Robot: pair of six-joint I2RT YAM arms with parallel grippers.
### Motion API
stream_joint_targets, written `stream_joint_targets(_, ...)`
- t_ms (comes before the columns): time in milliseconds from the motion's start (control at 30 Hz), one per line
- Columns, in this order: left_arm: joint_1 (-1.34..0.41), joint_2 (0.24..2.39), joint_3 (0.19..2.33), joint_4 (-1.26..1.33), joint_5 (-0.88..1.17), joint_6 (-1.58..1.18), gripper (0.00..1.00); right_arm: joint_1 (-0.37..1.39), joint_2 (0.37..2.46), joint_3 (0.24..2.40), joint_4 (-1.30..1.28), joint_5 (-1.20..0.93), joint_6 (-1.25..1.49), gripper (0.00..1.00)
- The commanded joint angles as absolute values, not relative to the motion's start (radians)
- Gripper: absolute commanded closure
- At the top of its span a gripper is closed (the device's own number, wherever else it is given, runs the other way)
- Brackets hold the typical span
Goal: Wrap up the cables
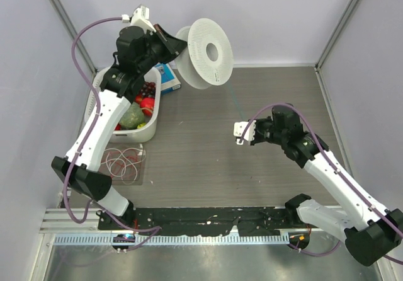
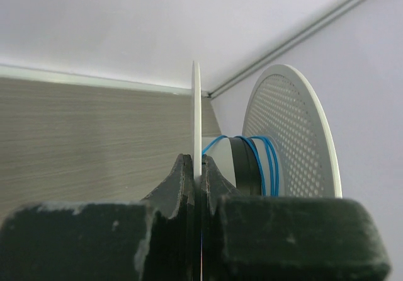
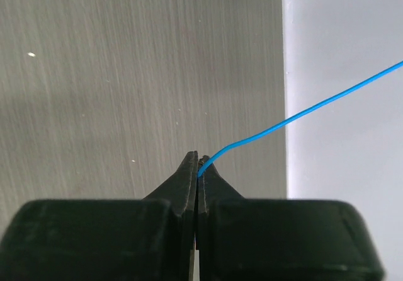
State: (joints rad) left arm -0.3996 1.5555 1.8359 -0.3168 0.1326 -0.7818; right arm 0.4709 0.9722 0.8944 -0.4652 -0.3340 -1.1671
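White plastic basket (image 1: 155,101) at left is filled with red and green items; a blue box (image 1: 167,79) sits just behind it. Thin looped red and white cables (image 1: 124,162) lie on the grey wood-grain counter (image 1: 208,167). A white perforated spool (image 1: 204,53) is held aloft, one flange clamped by the left claw (image 2: 196,167). A hair-thin blue cable (image 3: 302,114) is wound on its dark hub and pinched in the right claw (image 3: 198,167).

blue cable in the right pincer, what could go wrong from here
The blue cable sits only at the very tip of the right pincer, so a pull might slip it free. The left pincer clamps just the thin flange of the spool; tension could twist it. Its few wound turns could slacken.
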Motion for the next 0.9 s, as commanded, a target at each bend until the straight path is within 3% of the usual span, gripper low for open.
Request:
stream_joint_targets(0,-0.405,1.594,1.965,-0.337,-0.089,-0.860,1.00,0.498,0.953,0.931,-0.543,-0.379,-1.048,0.99)
stream_joint_targets(500,-0.509,1.693,2.008,-0.408,-0.248,-0.868,1.00,0.827,1.138,1.083,-0.552,-0.140,-0.976,0.99)
stream_joint_targets(867,-0.572,1.652,1.784,-0.336,-0.192,-0.772,1.00,0.888,1.269,1.397,-0.607,-0.106,-1.035,0.99)
